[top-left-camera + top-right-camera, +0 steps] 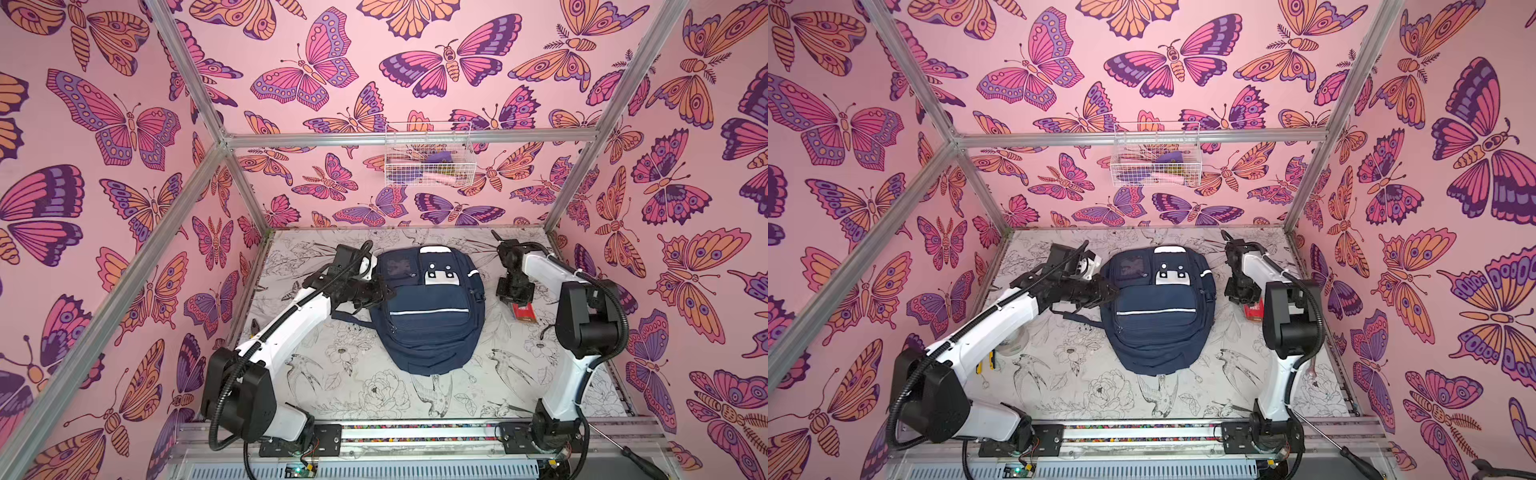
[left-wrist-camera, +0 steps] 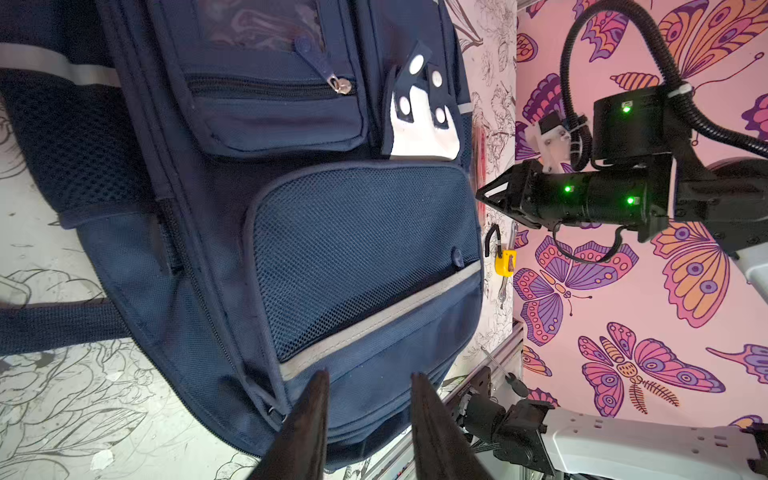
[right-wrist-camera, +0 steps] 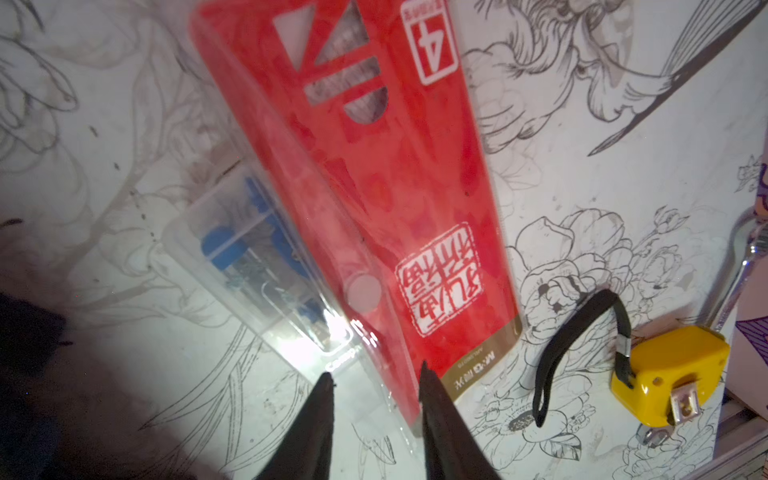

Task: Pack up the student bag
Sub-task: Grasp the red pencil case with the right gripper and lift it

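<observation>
Navy student bag (image 1: 428, 316) flat, left end effector (image 2: 370, 376) spread at its side, right end effector (image 3: 376, 370) spread astride the red pack (image 3: 395, 187), seemingly for pickup.

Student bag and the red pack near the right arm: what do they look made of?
The student bag looks like matte woven navy synthetic fabric, with open mesh on the front pocket and grey reflective strips. The red pack seems glossy clear plastic over red printed card: it throws glare and shows see-through windows.
</observation>
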You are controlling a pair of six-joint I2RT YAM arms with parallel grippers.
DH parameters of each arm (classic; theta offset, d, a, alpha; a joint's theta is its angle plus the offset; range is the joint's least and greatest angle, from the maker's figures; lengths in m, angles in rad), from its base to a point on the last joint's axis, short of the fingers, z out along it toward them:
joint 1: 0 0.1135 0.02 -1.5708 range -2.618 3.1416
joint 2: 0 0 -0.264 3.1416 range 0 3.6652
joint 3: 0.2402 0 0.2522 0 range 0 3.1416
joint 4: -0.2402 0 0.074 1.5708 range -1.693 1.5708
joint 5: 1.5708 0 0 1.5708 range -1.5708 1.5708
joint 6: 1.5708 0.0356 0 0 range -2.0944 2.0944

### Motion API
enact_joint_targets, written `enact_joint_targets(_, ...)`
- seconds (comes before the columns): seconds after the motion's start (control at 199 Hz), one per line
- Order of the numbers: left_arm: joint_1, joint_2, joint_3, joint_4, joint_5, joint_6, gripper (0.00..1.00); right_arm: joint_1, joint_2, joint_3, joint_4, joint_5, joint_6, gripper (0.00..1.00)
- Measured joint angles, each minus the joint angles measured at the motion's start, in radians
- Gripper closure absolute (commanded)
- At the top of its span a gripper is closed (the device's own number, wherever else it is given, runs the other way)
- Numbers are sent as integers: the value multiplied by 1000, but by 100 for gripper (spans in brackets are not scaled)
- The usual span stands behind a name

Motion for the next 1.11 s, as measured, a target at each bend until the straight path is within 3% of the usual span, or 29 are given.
enact_joint_targets(0.357, 0, 10, 19, -1, 8, -4, 65, -3, 0, -45, 33, 1, -16, 71)
enact_joint_targets(0.528, 0, -25, 11, -2, 7, -15, 65, -3, 0, -56, 44, -3, -23, 89)
enact_joint_targets(0.775, -5, -82, -16, -8, -26, -48, 65, -3, -2, -56, 56, -13, -31, 100)
enact_joint_targets(1.107, -16, -108, -50, -21, -113, -125, 58, -4, -76, -56, 76, -112, -27, 100)
